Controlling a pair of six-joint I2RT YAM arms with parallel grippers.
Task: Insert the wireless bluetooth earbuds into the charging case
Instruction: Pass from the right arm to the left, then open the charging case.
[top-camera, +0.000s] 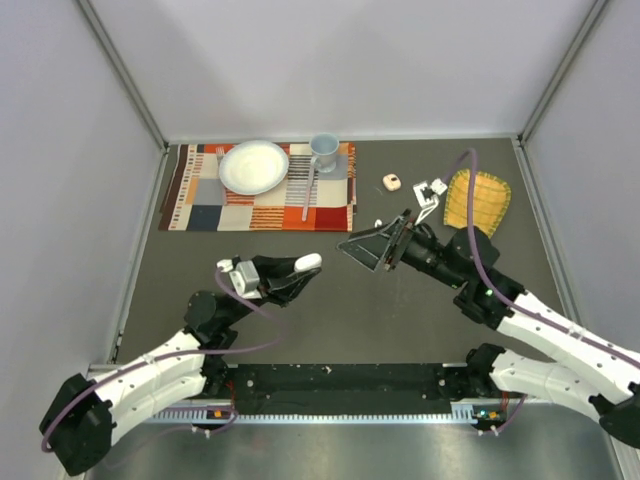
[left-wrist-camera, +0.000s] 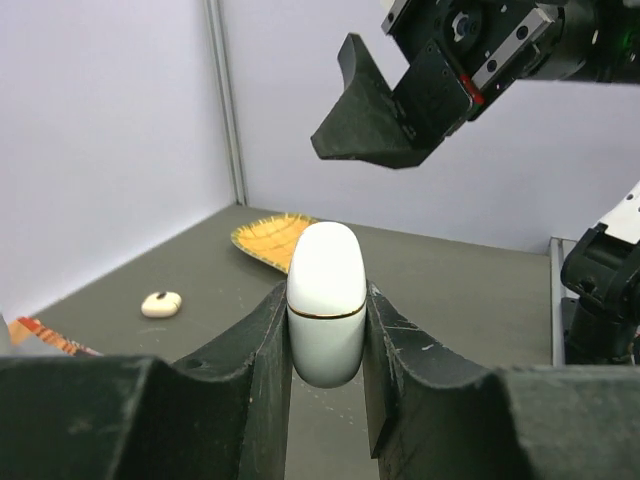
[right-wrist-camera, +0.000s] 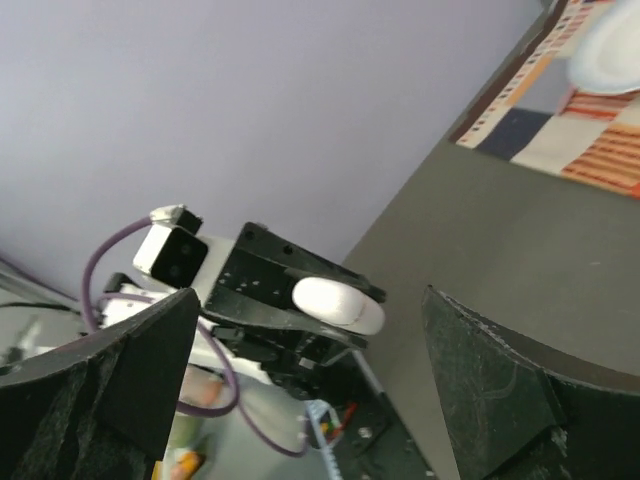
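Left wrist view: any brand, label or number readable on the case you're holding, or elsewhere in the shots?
None readable anywhere.
White case in the left tool: plain, only a thin seam line.
Cream case beyond it: too small to tell.
Placemat: coloured pattern, no lettering.

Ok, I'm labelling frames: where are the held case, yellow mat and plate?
case (left-wrist-camera: 325, 290): left wrist view, just above its seam.
mat (top-camera: 490, 200): top view, its middle.
plate (top-camera: 254, 166): top view, its bare middle.

Glossy plastic case (left-wrist-camera: 325, 310) (matt tabletop (left-wrist-camera: 470, 285))
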